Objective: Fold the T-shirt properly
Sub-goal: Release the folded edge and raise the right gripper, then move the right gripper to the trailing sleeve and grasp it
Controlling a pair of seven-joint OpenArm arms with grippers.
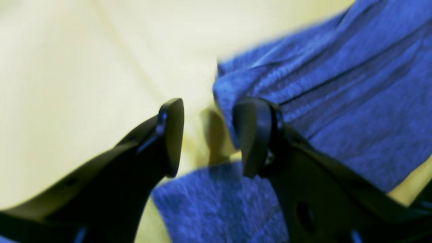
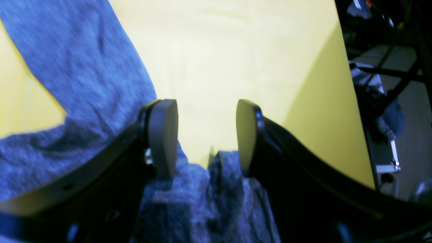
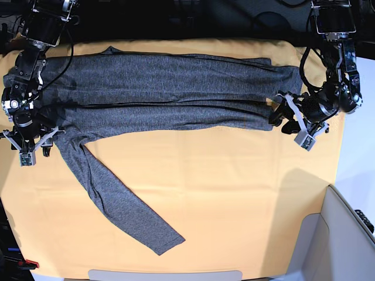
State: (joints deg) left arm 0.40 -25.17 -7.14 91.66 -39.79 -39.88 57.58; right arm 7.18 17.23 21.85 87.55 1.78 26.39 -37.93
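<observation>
Tabletop (image 3: pixel 234 199) w/ smooth yellow-orange cloth; dark, cluttered room behind. T-shirt (image 3: pixel 176 93), thin heathered grey knit, lies folded lengthwise in a band across the far side, one long sleeve (image 3: pixel 117 199) trailing diagonally. Left pincer (image 1: pixel 209 135) & right pincer (image 2: pixel 206 135): pads apart, at the garment's ends, nothing clamped.

Lab: cloth-covered table (image 3: pixel 234 193), cabled arms

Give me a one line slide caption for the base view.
Grey T-shirt folded lengthwise on the yellow-orange table cloth, one sleeve trailing out, an open end effector at each end.
</observation>
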